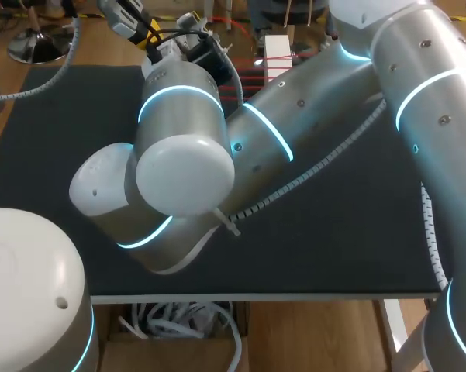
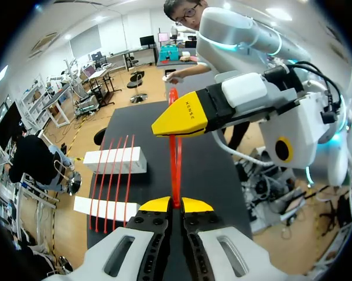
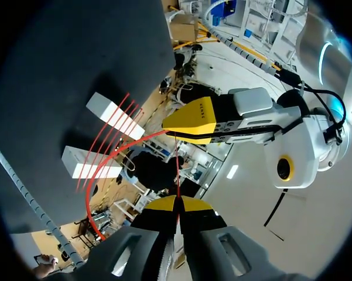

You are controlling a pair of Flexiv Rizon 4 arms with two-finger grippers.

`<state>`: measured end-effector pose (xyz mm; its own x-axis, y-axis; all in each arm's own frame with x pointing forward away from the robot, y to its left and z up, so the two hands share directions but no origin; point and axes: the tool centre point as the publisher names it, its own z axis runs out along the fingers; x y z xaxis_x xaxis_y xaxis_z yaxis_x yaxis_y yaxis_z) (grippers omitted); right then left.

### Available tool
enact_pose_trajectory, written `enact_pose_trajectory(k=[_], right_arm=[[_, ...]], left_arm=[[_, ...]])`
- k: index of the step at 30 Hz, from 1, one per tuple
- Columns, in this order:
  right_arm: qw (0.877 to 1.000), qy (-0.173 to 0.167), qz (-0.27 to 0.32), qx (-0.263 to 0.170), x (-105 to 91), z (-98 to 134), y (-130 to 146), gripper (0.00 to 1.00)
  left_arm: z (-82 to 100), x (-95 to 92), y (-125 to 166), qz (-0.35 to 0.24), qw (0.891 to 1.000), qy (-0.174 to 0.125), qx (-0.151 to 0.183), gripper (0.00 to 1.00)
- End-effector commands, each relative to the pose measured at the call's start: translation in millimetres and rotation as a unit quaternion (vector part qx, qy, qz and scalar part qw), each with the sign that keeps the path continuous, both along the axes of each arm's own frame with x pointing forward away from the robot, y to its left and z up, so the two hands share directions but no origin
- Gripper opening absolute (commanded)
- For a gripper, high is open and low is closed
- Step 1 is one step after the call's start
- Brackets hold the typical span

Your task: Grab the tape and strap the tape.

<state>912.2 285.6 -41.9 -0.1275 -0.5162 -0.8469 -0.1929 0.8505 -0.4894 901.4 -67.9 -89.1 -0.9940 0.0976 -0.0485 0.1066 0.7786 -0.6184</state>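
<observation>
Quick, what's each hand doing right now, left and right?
Left hand: closed, holding the red tape.
Right hand: closed, holding the same red tape.

tape (image 2: 176,167) | red, thin | stretched between left pincer (image 2: 176,204) and right pincer (image 3: 177,200)

Two white blocks (image 2: 139,161) sit apart on the black tabletop (image 1: 333,232).
</observation>
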Motion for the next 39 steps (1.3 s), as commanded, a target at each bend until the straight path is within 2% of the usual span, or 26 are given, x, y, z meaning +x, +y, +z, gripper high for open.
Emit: enact_pose_trajectory(k=[1,24,39], right_arm=[[1.0,0.001,0.002,-0.003,0.4,0.8,2.6,0.0],[1.0,-0.001,0.002,-0.021,-1.2,1.5,-4.3,0.0],[1.0,-0.006,0.003,-0.012,0.1,3.6,3.3,0.0]], left_arm=[[0.7,0.3,-0.1,0.0,1.0,0.001,0.002,0.0],[0.7,0.3,-0.1,0.0,1.0,0.001,0.002,0.0],[0.7,0.3,-0.1,0.0,1.0,0.001,0.002,0.0]])
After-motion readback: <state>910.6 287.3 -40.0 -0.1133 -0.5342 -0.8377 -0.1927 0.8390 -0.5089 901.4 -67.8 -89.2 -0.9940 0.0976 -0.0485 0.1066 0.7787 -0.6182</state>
